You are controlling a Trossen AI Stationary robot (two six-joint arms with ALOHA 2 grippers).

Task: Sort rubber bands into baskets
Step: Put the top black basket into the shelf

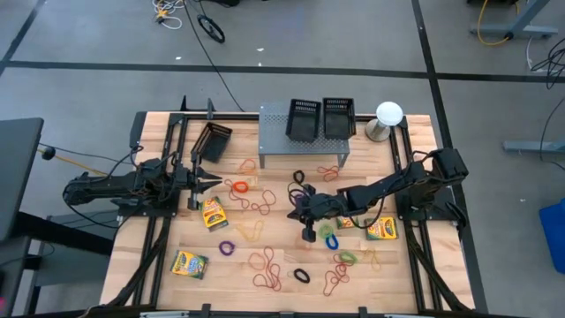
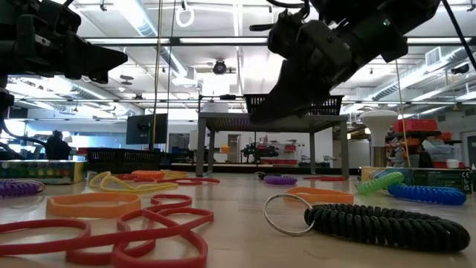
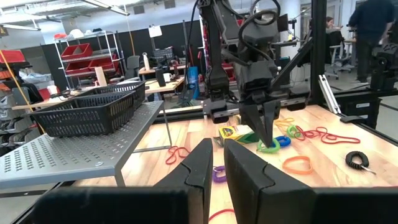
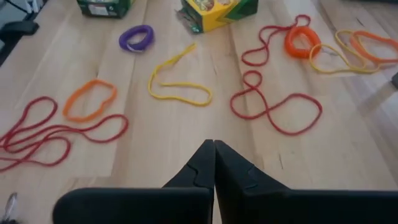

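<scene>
Red rubber loops (image 2: 149, 231) sprawl foremost on the wooden tabletop (image 1: 274, 243) as the right pincer (image 1: 309, 231), fingers pressed together and empty, hovers mid-table; the left pincer (image 1: 205, 181), nearly closed, waits beside one black mesh basket (image 1: 212, 141).

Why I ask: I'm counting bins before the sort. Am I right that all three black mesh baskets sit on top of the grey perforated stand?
Not quite. The high view shows only two baskets on top of the grey perforated stand. The third basket lies tilted on the wooden table, to the stand's left, near the left gripper.
</scene>
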